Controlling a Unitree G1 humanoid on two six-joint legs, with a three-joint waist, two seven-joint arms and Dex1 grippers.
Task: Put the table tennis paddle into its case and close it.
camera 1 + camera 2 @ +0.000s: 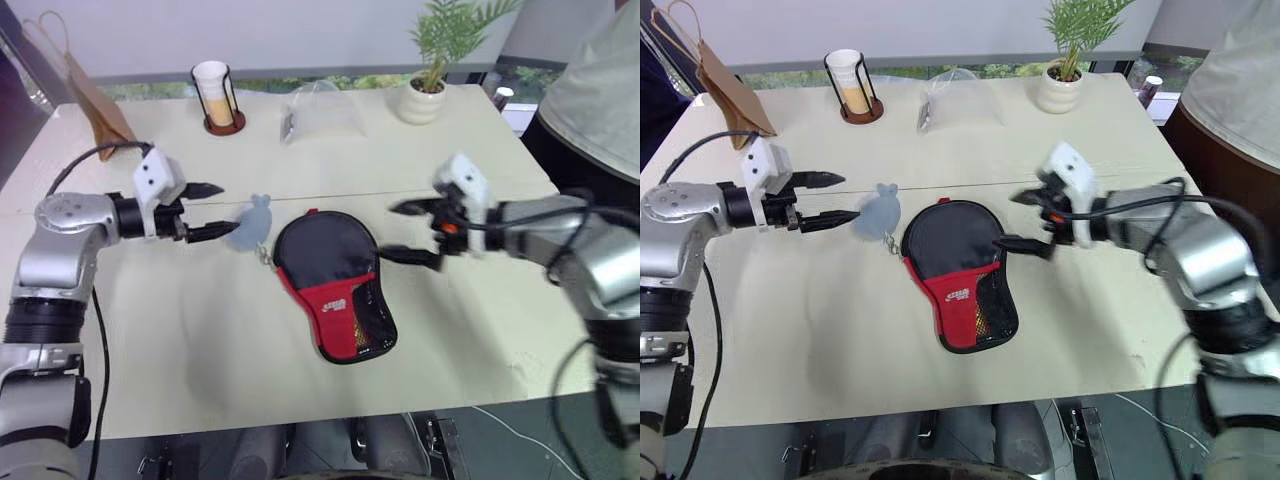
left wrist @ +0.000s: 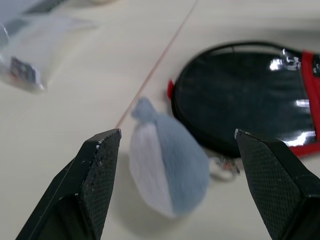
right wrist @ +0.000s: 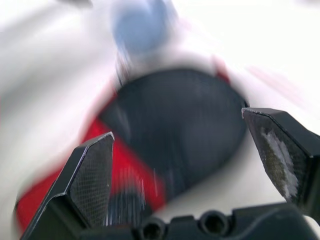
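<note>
While the case (image 1: 335,285) lies flat at centre frame on the desk (image 1: 180,330), the left tool (image 1: 207,210) (fingers apart) hovers at left and the right tool (image 1: 410,232) gapes at right. Left wrist view: a blue-white pouch (image 2: 167,172) touches the case. Right wrist view: spread fingers over the case.

Bright daylight, right wrist view motion-blurred

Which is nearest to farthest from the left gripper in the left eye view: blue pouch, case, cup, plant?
From the left gripper, open:
1. Blue pouch, just past its fingertips.
2. Case, mid-table, beyond the pouch.
3. Cup, at the far edge in a wire holder.
4. Plant, far edge, toward the robot's right.
</note>
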